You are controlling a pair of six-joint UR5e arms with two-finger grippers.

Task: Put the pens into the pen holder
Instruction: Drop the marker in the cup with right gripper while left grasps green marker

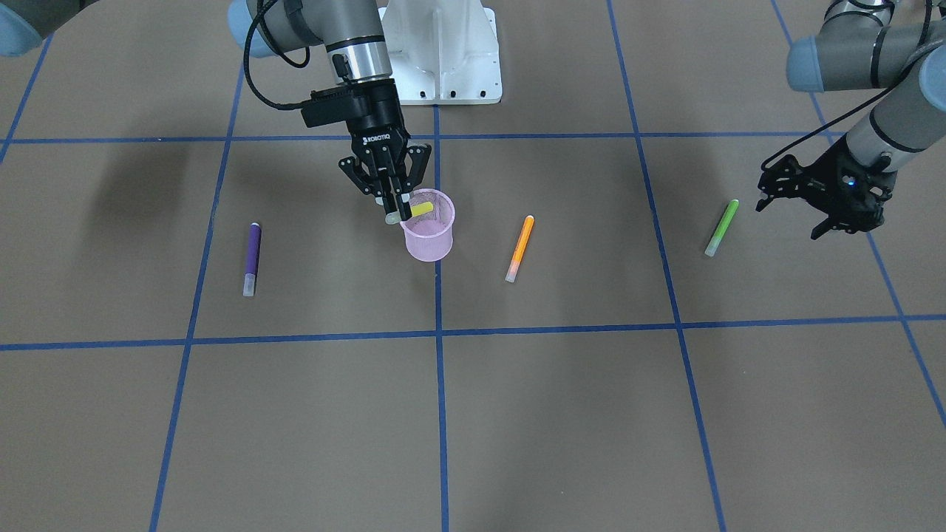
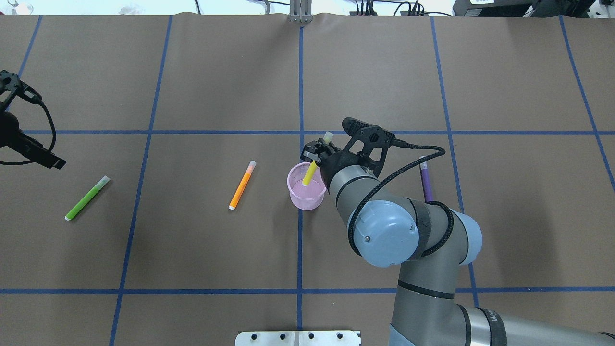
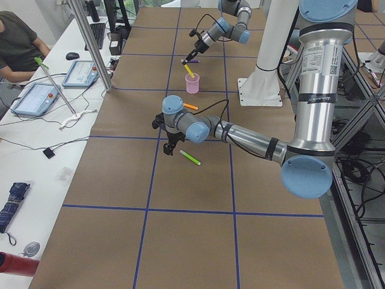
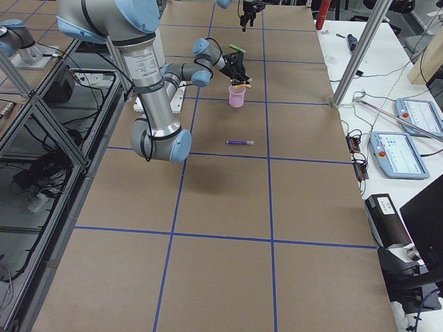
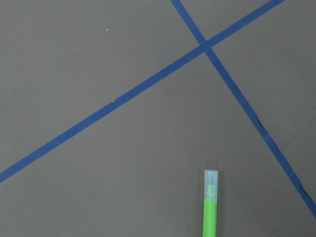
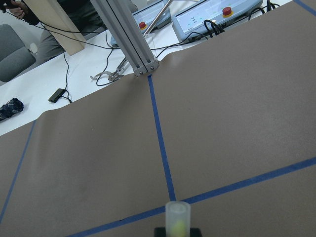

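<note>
Yellow pen [image 2: 310, 174], pale cap up, aslant over pink mesh pen holder [image 2: 307, 199], clamped in right hand [image 1: 395, 214]; left hand [image 1: 788, 220] spread, empty.

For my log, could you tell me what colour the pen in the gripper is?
Yellow pen; overhead view.

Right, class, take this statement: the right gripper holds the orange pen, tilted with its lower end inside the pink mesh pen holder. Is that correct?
Not quite: the colour is wrong. The right gripper holds the yellow pen, tilted with its lower end inside the pink mesh pen holder. The overhead exterior view shows this. There the orange pen lies flat, apart from the cup.
</note>
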